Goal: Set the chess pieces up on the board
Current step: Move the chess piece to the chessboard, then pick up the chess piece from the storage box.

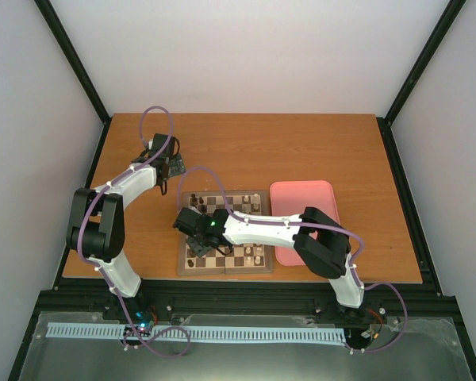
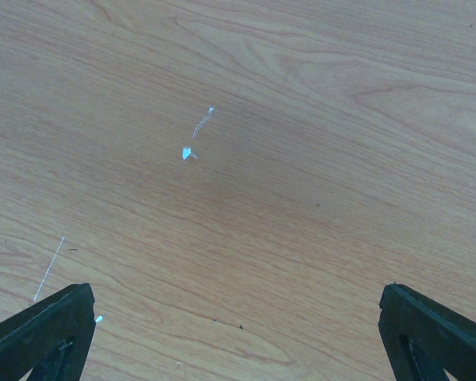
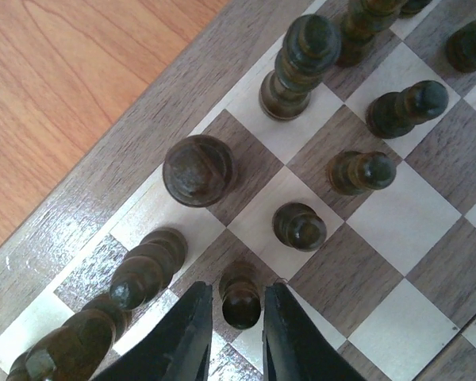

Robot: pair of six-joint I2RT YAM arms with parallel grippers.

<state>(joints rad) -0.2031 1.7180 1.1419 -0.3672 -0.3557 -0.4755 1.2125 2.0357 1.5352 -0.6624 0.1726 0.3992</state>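
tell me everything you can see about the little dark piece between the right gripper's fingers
The dark pawn is small, dark brown, wood-like, with a rounded head, seen from above. It stands upright on the board, near the bordered edge among other dark pieces. The right gripper is opening around it, one finger on each side.

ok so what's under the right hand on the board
A small dark pawn stands between the right hand's fingers, on the board near its edge. In the top view the hand covers that spot; whether the fingers touch the pawn is unclear.
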